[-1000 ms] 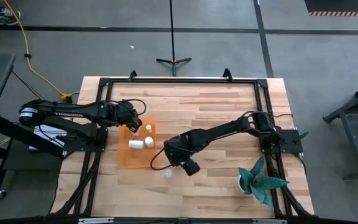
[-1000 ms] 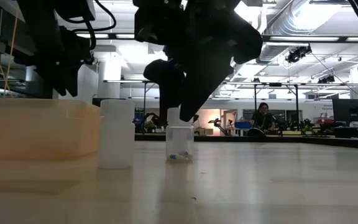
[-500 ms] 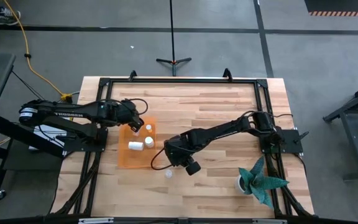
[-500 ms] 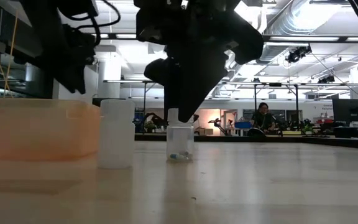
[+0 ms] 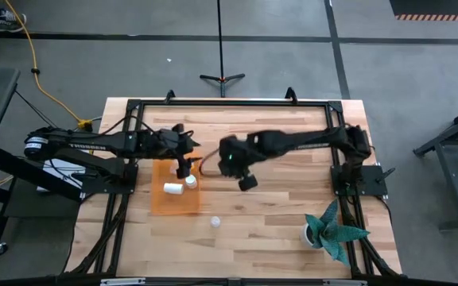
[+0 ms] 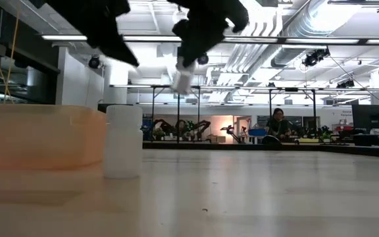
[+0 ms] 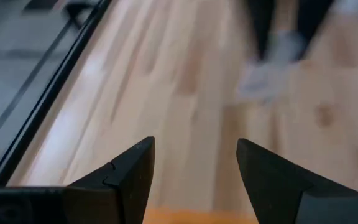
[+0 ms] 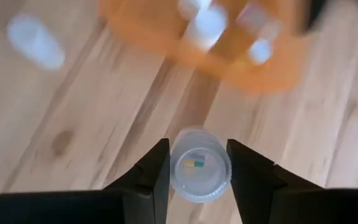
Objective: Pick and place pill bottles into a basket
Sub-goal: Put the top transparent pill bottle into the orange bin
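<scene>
Translucent pill bottle (image 8: 197, 165) clamped in right gripper (image 8: 197, 186) jaws, lifted clear of bench (image 5: 293, 206) for carrying toward orange basket (image 5: 159, 205); left gripper (image 7: 194, 171) jaws open, empty, over basket.

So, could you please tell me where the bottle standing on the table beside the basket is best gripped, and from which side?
Probably from above, closing on its round body just under the cap: the standing bottle is upright and apart from the basket. The right pincer is busy holding another bottle; the left pincer is open.
</scene>
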You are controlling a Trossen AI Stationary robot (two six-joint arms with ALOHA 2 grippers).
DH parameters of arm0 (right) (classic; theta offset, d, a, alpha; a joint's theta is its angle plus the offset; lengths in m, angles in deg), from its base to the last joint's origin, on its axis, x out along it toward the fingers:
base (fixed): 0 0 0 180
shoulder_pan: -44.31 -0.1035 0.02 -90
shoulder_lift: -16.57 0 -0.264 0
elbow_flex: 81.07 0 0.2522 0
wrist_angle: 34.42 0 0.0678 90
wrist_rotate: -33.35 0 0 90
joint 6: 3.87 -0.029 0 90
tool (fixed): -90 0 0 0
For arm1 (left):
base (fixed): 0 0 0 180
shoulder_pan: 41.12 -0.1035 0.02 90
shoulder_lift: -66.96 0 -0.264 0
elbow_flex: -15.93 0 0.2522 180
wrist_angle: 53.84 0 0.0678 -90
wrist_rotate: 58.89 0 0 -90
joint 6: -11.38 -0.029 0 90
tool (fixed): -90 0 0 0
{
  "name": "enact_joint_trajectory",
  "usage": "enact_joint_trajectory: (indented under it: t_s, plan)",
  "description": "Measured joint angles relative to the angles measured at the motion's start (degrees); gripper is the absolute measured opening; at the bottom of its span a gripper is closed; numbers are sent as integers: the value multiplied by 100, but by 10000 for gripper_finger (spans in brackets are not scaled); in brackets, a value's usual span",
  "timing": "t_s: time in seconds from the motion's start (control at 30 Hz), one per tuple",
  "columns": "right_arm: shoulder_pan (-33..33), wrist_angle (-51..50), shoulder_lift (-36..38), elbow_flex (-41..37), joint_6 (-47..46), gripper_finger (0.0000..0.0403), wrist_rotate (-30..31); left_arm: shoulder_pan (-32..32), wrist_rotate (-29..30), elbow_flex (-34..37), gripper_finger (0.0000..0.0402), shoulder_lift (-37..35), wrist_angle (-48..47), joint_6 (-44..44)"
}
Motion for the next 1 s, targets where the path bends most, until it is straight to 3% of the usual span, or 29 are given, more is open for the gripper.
enact_joint_trajectory:
  t_s: [0.1,0.2,0.53,0.77,1.0]
  plan:
    - [214,354,84,0,79,123,-324,-4,-448,0,259,34,397,-377]
    - [348,654,84,-2,149,123,-423,-10,-506,0,260,82,540,-588]
    - [539,1287,82,-2,488,123,-436,-11,-496,0,260,96,589,-865]
    - [576,1775,99,-2,648,130,-387,-11,-174,0,260,114,513,-850]
    - [635,2233,102,-2,644,125,-731,-11,-168,0,260,114,500,-848]
